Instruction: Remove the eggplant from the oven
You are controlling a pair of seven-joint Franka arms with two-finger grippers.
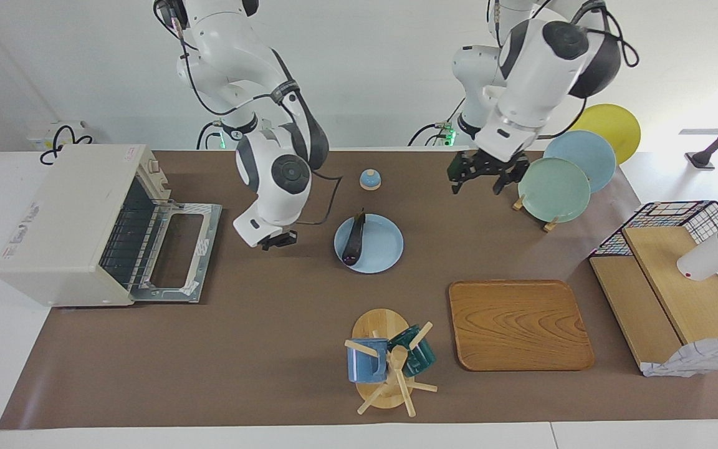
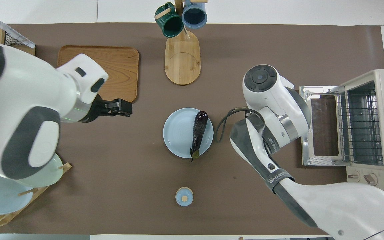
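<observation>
The dark purple eggplant (image 1: pixel 354 239) lies on a light blue plate (image 1: pixel 381 249) mid-table, outside the oven; it also shows in the overhead view (image 2: pixel 198 132) on that plate (image 2: pixel 177 133). The cream oven (image 1: pixel 66 212) stands at the right arm's end with its glass door (image 1: pixel 178 249) folded down and only the bare rack showing inside (image 2: pixel 358 123). My right gripper (image 1: pixel 277 240) hangs open and empty over the table between the oven door and the plate. My left gripper (image 1: pixel 480 178) is open and empty, raised beside the plate rack.
A mug tree (image 1: pixel 384 362) with two mugs and a wooden tray (image 1: pixel 518 324) lie farther from the robots than the plate. A rack of plates (image 1: pixel 555 187) and a wire basket with wooden shelves (image 1: pixel 677 268) are at the left arm's end. A small blue-topped bell (image 1: pixel 369 179) sits near the robots.
</observation>
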